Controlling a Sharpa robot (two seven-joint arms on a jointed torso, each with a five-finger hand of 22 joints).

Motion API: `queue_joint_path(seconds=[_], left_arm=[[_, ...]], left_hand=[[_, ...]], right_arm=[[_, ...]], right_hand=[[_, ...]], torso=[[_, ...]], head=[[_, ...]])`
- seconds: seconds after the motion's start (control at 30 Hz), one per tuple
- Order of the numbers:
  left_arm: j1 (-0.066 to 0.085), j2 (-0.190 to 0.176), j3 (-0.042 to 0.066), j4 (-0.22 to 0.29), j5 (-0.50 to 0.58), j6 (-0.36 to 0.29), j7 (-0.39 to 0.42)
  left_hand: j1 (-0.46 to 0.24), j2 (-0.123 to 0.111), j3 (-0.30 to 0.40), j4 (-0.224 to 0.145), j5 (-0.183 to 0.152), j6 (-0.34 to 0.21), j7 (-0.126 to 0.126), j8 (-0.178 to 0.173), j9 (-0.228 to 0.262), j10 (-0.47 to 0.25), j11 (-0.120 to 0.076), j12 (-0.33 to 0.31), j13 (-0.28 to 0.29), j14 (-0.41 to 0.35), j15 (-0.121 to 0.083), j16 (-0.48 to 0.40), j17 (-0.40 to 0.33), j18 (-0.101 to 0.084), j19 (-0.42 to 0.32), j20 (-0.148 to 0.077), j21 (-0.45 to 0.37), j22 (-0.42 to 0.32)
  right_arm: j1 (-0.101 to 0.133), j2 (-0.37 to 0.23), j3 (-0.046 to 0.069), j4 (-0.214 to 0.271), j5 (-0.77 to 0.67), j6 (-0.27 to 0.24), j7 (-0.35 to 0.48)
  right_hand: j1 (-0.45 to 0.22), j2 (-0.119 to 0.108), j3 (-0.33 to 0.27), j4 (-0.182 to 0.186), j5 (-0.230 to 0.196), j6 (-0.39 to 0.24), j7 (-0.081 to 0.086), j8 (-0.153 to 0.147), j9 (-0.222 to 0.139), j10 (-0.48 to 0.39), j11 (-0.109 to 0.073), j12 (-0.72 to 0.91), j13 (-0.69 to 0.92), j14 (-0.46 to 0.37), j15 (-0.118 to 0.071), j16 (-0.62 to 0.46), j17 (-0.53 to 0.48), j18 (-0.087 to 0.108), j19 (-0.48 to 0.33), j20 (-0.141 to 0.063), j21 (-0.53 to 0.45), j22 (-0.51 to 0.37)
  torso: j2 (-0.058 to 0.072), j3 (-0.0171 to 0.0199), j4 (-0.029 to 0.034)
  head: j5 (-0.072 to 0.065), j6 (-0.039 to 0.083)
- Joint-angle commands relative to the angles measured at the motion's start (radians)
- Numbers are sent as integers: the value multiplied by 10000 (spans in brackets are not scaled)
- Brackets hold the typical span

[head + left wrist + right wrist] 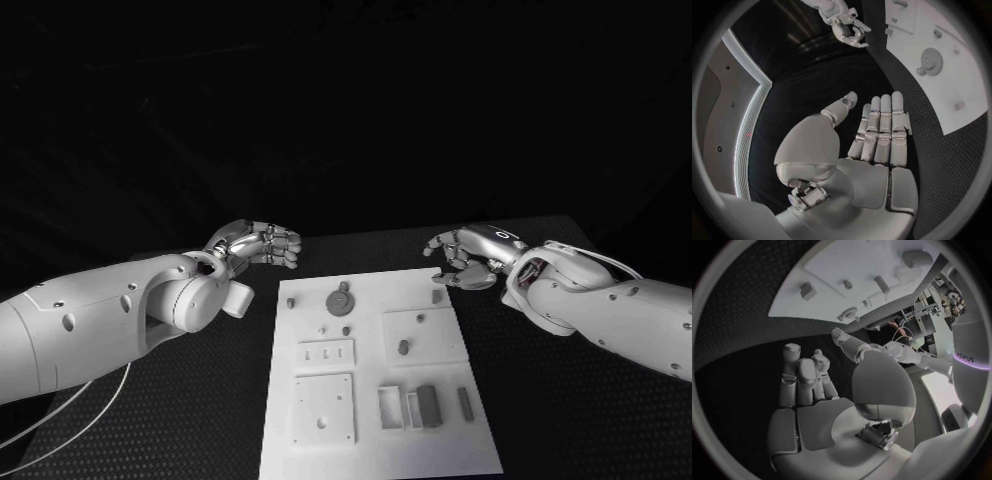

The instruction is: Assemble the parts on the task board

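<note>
Lying flat, task board [378, 440] runs lengthwise away from robot; left hand [257, 244] and right hand [464, 257] empty, fingers apart.

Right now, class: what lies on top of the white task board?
On the task board lie small grey parts, a round disc among them. Anything beneath the board is covered.

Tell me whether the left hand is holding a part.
No: the left hand is open, its fingers straight and apart with nothing between them, off the task board.
</note>
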Motion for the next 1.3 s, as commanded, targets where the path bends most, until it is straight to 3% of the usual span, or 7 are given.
queue_joint_path(seconds=[0.03, 0.37, 0.8, 0.97, 1.3], left_arm=[[3, 34, 4, -2, -50, 167, 120], [-18, 58, 3, -53, -50, 126, 60], [-19, 30, 2, -49, -50, 13, -44], [-19, 22, 2, -45, -50, 32, -46], [-19, 34, 2, -64, -50, 49, -39]], left_hand=[[-2, -27, -63, 11, -50, 15, 86, -51, 0, 74, 4, -56, 14, 65, 6, -47, 18, 206, -16, 22, -52, 16], [-35, -3, -66, 40, -48, -19, 103, -80, -6, 58, 13, -84, 16, 70, 9, -74, 44, 208, -14, 21, -64, 24], [-70, 36, -61, 81, -47, -29, 111, -94, -6, 55, 17, -100, 22, 76, 16, -97, 67, 208, -10, 25, -74, 32], [-75, 36, -62, 85, -48, -30, 112, -96, -6, 55, 18, -103, 23, 76, 16, -101, 70, 209, -10, 26, -75, 33], [-87, 40, -62, 96, -48, -31, 113, -99, -5, 55, 19, -108, 25, 78, 18, -109, 78, 209, -10, 27, -79, 35]], right_arm=[[-118, 89, -24, -379, 533, 672, 287], [-516, 314, -31, -1038, 485, 500, -213], [-834, 501, -31, -1187, 496, 403, -398], [-938, 608, -32, -1268, 482, 369, -462], [-1065, 817, -31, -1380, 340, 225, -589]], right_hand=[[-34, -87, -54, 9, 6, 452, 546, -44, 15, -463, 284, 35, 13, -105, 19, -62, 2, 234, -85, 32, -62, 191], [-143, -104, -119, 150, 5, 348, 587, -82, 15, -562, 326, 67, 11, -193, 58, -54, 24, 234, -141, 95, -77, 193], [-369, -228, -195, 454, 6, 332, 598, -69, 35, -596, 338, 125, -8, -215, 72, -18, 42, 234, -141, 108, -69, 190], [-394, -251, -209, 498, 6, 339, 593, -61, 42, -600, 335, 136, -11, -215, 70, -10, 45, 234, -139, 106, -65, 191], [-222, -66, -239, 496, 7, 929, 383, 318, 259, -520, 141, 229, -50, -149, -103, 47, 51, 234, -88, 47, 4, 201]], torso=[[-7, 28, -28], [-13, -27, 7], [0, -51, 18], [-2, -40, 11], [-1, -46, 10]], head=[[-32, -16], [-138, -94], [-131, -180], [-120, -209], [-115, -260]])
